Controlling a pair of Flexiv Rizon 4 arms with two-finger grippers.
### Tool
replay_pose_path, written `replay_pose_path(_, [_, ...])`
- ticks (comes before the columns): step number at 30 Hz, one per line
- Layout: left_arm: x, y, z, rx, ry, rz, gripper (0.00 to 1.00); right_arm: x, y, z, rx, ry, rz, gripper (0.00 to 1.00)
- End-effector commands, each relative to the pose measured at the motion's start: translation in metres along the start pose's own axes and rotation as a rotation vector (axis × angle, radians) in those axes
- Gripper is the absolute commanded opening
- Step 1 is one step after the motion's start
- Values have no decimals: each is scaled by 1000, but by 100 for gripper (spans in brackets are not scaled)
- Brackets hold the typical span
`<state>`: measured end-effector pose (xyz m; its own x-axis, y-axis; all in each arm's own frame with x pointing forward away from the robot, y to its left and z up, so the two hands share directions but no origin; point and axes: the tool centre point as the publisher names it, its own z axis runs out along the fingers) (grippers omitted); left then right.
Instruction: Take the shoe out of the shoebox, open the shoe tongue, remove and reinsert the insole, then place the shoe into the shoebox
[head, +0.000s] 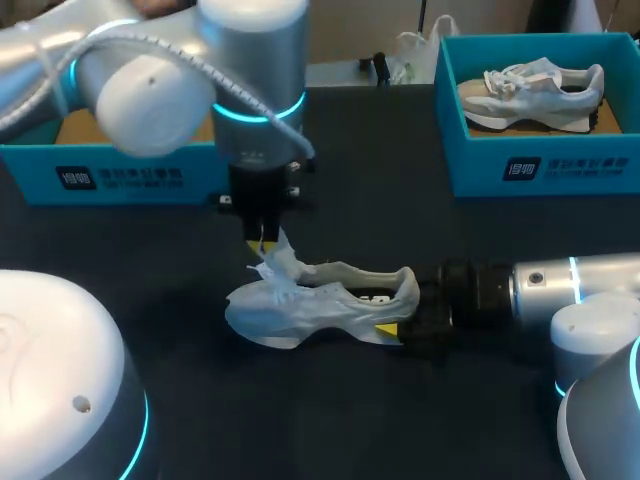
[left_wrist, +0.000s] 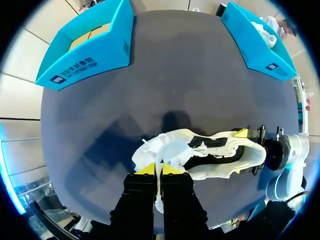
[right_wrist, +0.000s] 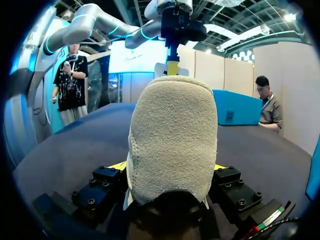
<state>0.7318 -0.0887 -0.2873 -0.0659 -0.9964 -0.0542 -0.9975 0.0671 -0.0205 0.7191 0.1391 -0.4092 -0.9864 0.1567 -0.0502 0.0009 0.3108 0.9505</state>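
Left arm (head: 250, 80) comes in from the left, wrist vertical; left hand (head: 263, 243) points straight down, fingers pinched together on the tongue (head: 281, 260). Right arm (head: 560, 285) lies low and level, right hand (head: 402, 312) clamping the shoe (head: 320, 300) at its back end from both sides.

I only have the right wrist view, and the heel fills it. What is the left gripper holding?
Observer: The left gripper is shut on the tongue, which stands up from the shoe.
Operator: Which way does the toe point?
Observer: Towards the table's left side. The shoe lies crosswise, on the robot's side of the boxes.
Operator: There's a blue box ahead to my right. Is anything in it?
Observer: Yes, the right box holds a second shoe.
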Motion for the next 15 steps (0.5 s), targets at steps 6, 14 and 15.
replay_pose_path(6, [-16, 7, 19, 28, 234, -19, 0, 1, 1, -1, 5, 0, 1, 0])
replay_pose_path(14, [-24, 1, 38, 34, 210, 9, 0, 1, 1, -1, 5, 0, 1, 0])
replay_pose_path(15, [-25, 1, 41, 31, 205, 11, 0, 1, 1, -1, 5, 0, 1, 0])
